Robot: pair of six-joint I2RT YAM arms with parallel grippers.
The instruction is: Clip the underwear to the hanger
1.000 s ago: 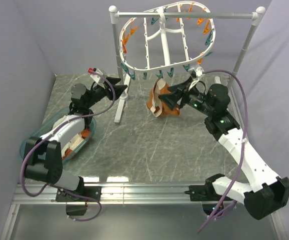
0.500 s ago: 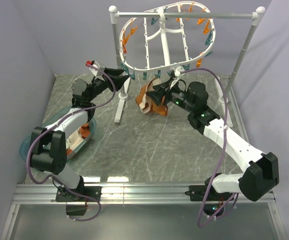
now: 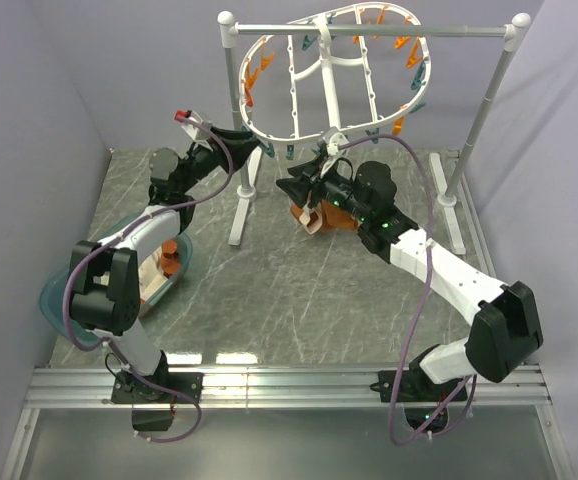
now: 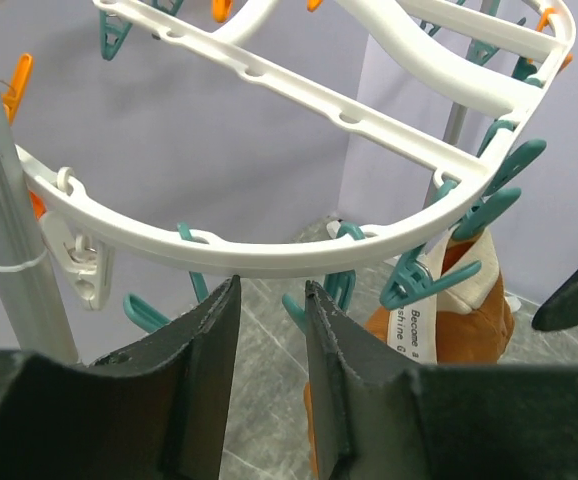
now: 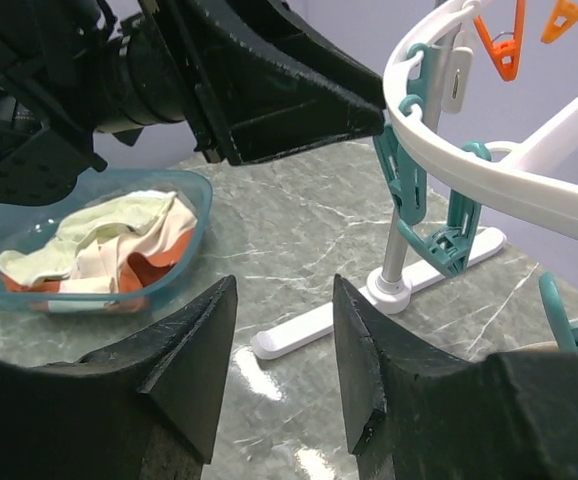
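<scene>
The white oval hanger [image 3: 329,75] hangs from the pole stand, ringed by teal and orange clothespins. The rust-orange underwear [image 3: 321,218] hangs below its front rim, partly hidden by my right arm. In the left wrist view the underwear [image 4: 474,320] hangs at a teal clothespin [image 4: 431,283] under the rim [image 4: 299,255]. My left gripper [image 3: 254,143] is open and empty just below the front-left rim [image 4: 271,290]. My right gripper [image 3: 287,186] is open and empty, left of the underwear, pointing at the left gripper [image 5: 284,285].
The grey-white pole stand [image 3: 231,110] has a foot on the table [image 5: 389,290]. A teal basin [image 3: 64,285] at the left holds pale green-cream and orange cloths [image 5: 119,240]. The left gripper's fingers [image 5: 299,90] show close above in the right wrist view.
My right gripper moved left past the underwear, which now hangs free of it. My left gripper reached right and up to the hanger's front-left rim.
</scene>
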